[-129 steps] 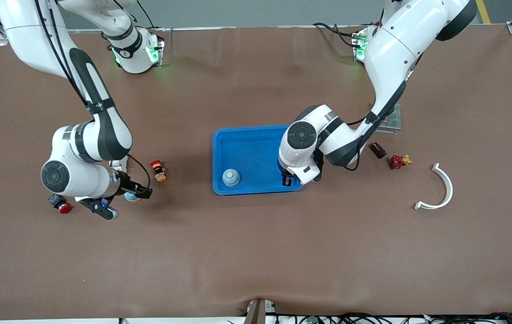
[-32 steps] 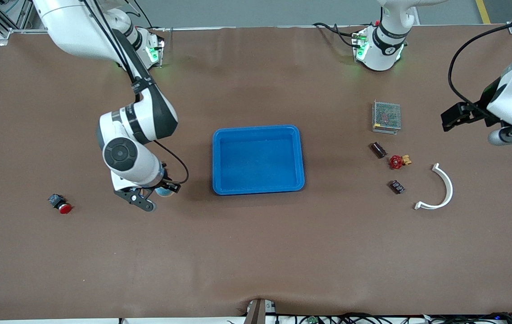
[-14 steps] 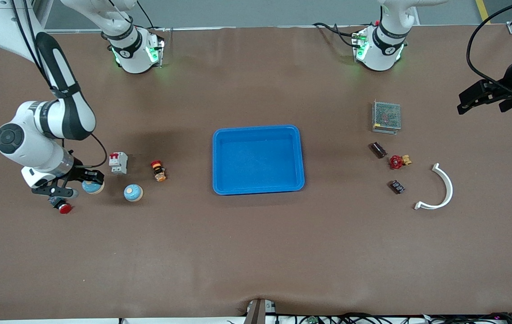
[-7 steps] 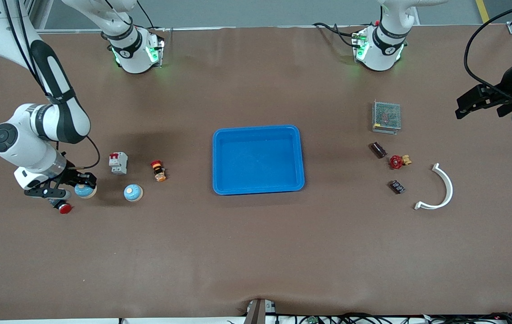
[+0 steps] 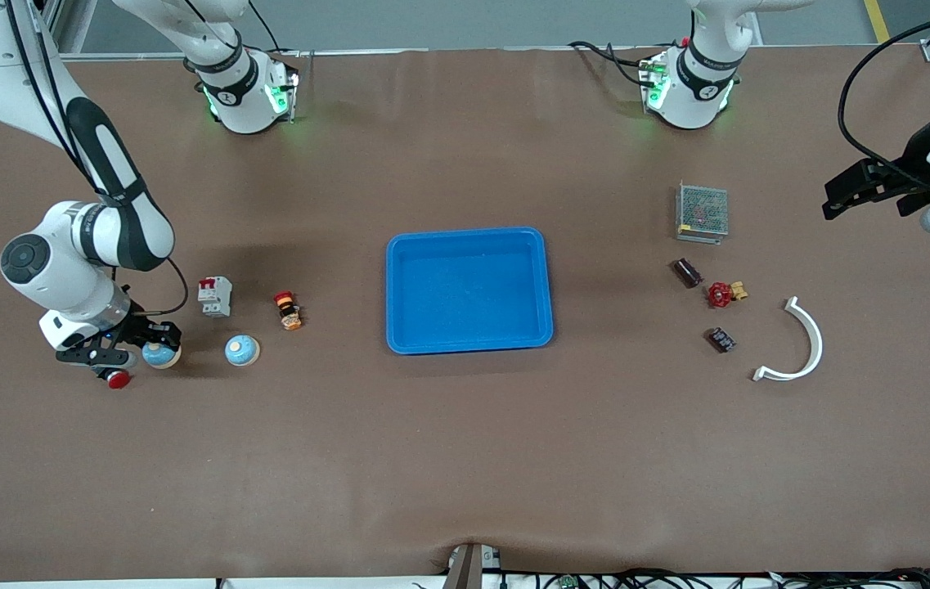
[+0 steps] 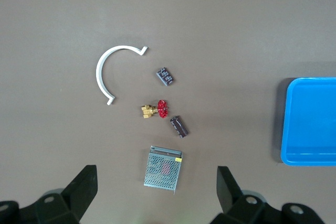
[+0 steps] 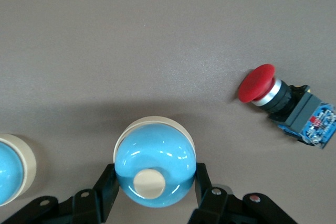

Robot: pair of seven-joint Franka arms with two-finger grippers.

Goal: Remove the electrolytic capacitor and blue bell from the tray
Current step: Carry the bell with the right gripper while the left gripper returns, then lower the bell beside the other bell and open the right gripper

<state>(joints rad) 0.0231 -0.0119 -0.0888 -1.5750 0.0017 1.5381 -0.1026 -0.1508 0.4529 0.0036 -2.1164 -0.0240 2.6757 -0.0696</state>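
My right gripper [image 5: 137, 353] is shut on a blue bell with a cream base [image 5: 160, 354], low over the table at the right arm's end. In the right wrist view the fingers [image 7: 107, 184] press both sides of the bell [image 7: 155, 156]. A second blue bell [image 5: 241, 350] stands beside it toward the tray and shows in the right wrist view [image 7: 10, 171]. Two dark capacitors [image 5: 686, 272] [image 5: 721, 339] lie at the left arm's end, also in the left wrist view [image 6: 179, 126] [image 6: 166, 76]. My left gripper [image 5: 857, 190] is open and empty, high over that end.
An empty blue tray [image 5: 469, 237] sits mid-table. A red push button [image 5: 113, 376], a circuit breaker [image 5: 215, 296] and a small orange button [image 5: 289, 311] lie near the bells. A mesh box [image 5: 703, 213], a red valve [image 5: 722, 294] and a white curved piece [image 5: 804, 343] lie by the capacitors.
My right gripper has closed on a bell and moved lower, away from the second bell. My left gripper has moved up and away from the tray.
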